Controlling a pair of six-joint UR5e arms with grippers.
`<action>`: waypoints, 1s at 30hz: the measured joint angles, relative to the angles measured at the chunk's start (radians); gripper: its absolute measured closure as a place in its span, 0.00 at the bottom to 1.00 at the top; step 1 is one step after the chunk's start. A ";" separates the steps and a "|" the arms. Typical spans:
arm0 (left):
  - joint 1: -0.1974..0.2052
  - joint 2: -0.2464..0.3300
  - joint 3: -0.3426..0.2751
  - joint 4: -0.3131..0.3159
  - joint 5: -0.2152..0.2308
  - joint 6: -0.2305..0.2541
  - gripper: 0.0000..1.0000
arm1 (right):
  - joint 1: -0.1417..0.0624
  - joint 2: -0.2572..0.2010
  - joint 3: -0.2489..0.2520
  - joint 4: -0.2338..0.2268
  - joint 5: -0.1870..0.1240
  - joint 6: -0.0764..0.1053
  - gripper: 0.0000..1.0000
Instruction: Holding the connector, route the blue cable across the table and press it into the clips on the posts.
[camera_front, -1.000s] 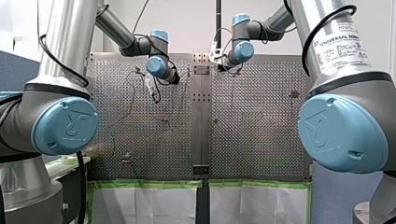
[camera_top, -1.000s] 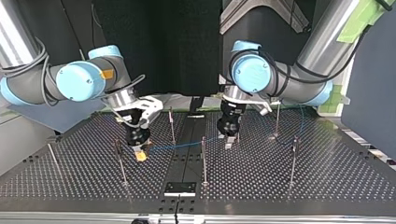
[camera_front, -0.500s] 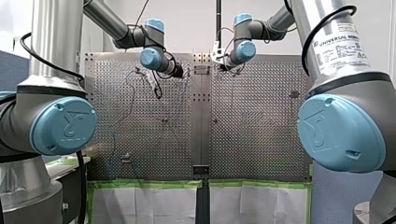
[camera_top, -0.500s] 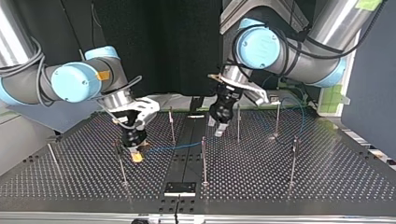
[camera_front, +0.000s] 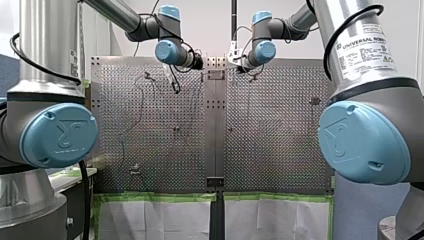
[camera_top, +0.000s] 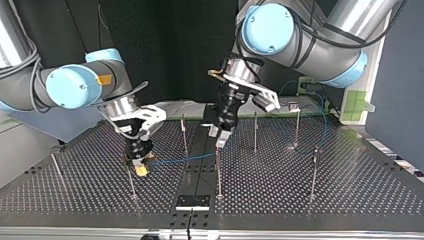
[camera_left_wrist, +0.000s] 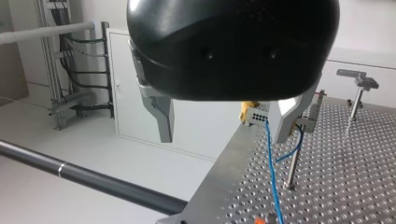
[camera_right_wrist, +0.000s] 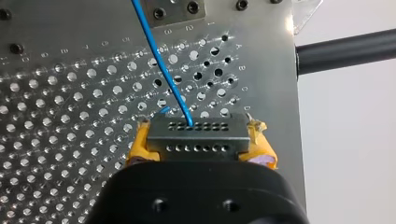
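My right jaws are clamped on the connector (camera_right_wrist: 196, 138), its ends gripped by my yellow pads (camera_right_wrist: 140, 145). The blue cable (camera_right_wrist: 163, 60) leaves its face and runs ahead over the perforated bench (camera_right_wrist: 70, 93). In the top view the connector sits low at the left, beside a post (camera_top: 131, 181), and the cable stretches to the middle post (camera_top: 218, 172); whether it sits in a clip there I cannot tell. My left jaws are apart and empty, hanging just above that middle post, metal fingers (camera_left_wrist: 161, 116) spread.
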 joint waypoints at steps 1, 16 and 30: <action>-0.010 -0.007 0.009 -0.005 -0.010 0.002 0.00 | -0.001 -0.001 0.000 0.000 0.000 0.000 1.00; -0.164 -0.145 0.166 -0.038 -0.156 0.042 0.00 | -0.016 -0.026 0.000 0.004 0.000 0.000 1.00; -0.158 -0.272 0.301 -0.078 -0.247 0.063 0.00 | -0.017 -0.027 0.000 0.006 0.000 0.000 1.00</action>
